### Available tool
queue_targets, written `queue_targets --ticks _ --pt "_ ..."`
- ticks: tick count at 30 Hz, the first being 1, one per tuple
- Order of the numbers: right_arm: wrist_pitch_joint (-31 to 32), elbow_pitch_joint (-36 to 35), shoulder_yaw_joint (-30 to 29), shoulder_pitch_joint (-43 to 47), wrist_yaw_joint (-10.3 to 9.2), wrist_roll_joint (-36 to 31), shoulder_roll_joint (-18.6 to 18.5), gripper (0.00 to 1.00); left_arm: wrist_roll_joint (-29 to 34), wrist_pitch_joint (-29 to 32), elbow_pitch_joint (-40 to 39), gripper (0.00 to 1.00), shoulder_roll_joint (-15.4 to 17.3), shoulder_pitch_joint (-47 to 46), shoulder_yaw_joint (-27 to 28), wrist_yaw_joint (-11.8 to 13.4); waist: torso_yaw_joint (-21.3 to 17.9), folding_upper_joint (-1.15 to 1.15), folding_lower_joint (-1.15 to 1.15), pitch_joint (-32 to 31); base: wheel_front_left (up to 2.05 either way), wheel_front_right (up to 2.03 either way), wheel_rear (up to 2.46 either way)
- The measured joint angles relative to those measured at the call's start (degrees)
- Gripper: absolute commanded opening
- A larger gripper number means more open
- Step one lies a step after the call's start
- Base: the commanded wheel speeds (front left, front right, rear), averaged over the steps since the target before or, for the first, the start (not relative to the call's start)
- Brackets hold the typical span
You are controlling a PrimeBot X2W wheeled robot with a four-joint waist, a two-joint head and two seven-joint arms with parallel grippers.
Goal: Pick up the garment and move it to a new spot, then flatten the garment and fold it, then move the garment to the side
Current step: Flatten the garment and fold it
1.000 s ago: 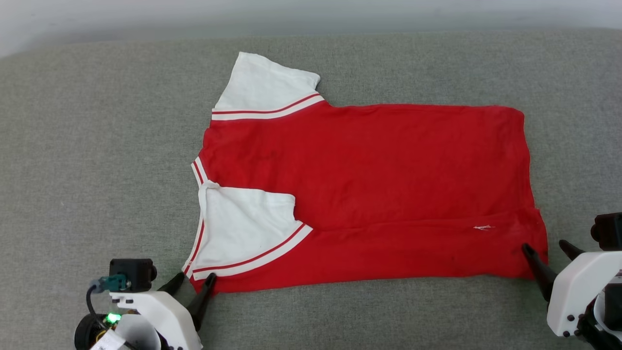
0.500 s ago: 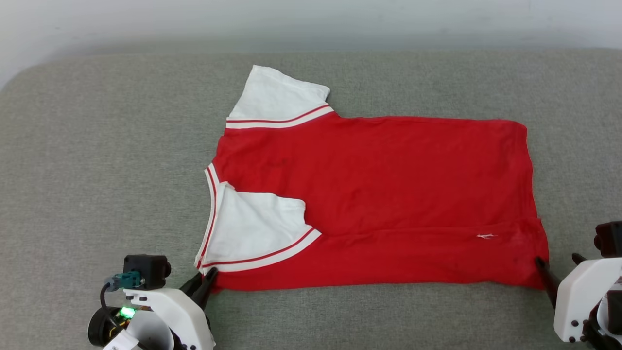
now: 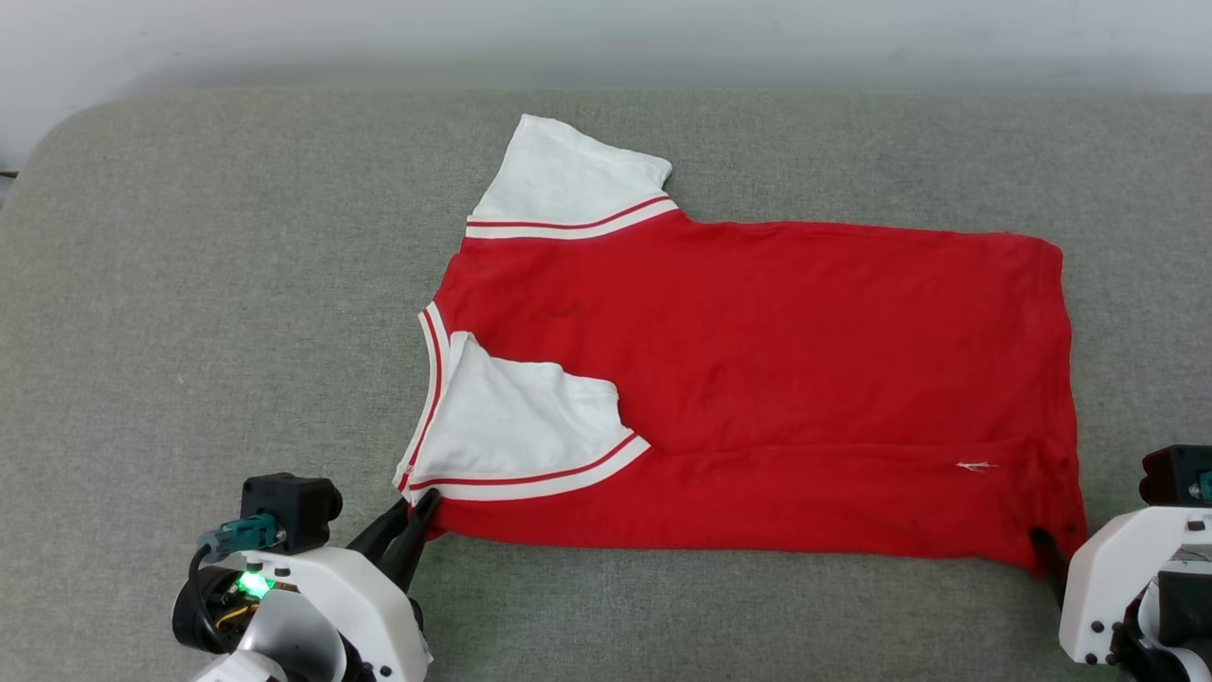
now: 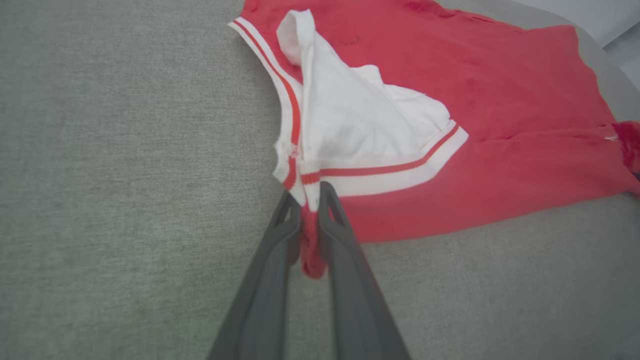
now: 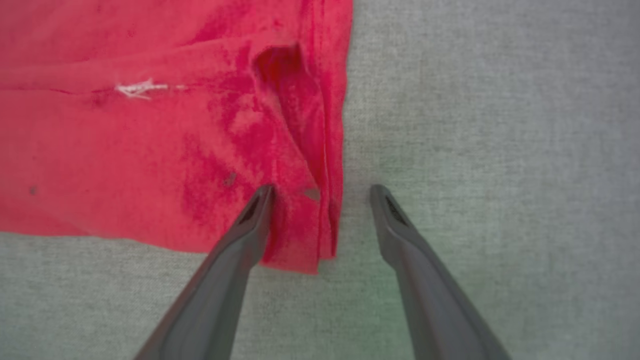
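Grey cloth surface (image 3: 189,284), pale wall (image 3: 606,38); left end effector (image 4: 307,196) clenched on garment (image 3: 757,332), right end effector (image 5: 322,191) spread

Head view high, looking down over whole garment (image 3: 757,379), wrist views low, close — opposite near corners

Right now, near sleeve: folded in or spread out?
Folded in. The near sleeve lies doubled over the red body of the garment; the far sleeve sticks out flat on the grey surface.
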Motion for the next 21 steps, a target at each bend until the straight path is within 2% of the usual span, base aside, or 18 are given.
queue_targets --ticks 6,7,8,9,10,21 --pt "0.7 2.4 0.6 -0.9 -0.02 1.0 0.7 0.98 0.0 0.3 -0.2 0.00 0.2 0.0 -0.2 0.2 0.4 0.00 0.00 1.0 0.00 0.00 0.00" --pt "0.7 2.8 0.5 -1.0 -0.02 1.1 0.7 0.52 0.0 0.3 -0.2 0.00 0.2 0.0 -0.2 0.2 0.5 0.00 0.00 1.1 0.00 0.00 0.00" --pt "0.6 3.2 0.5 -1.1 -0.02 1.2 0.7 0.35 0.0 0.4 -0.2 0.00 0.2 0.0 -0.2 0.2 0.5 0.00 0.00 1.2 0.00 0.00 0.00" --pt "0.6 3.6 0.5 -1.2 -0.01 1.2 0.7 0.22 0.0 0.4 -0.1 0.00 0.2 0.0 -0.2 0.1 0.5 0.00 0.00 1.2 0.00 0.00 0.00" --pt "0.4 3.9 0.5 -1.5 -0.01 1.1 0.7 0.00 0.0 0.5 0.0 0.00 0.3 0.0 -0.2 0.1 0.6 0.00 0.00 1.3 0.00 0.00 0.00" --pt "-1.0 5.2 0.7 -2.2 0.04 2.1 -0.5 0.00 -1.8 2.5 1.8 0.00 1.5 2.1 -0.5 0.2 -0.2 0.00 0.00 -1.1 0.00 0.00 0.00"
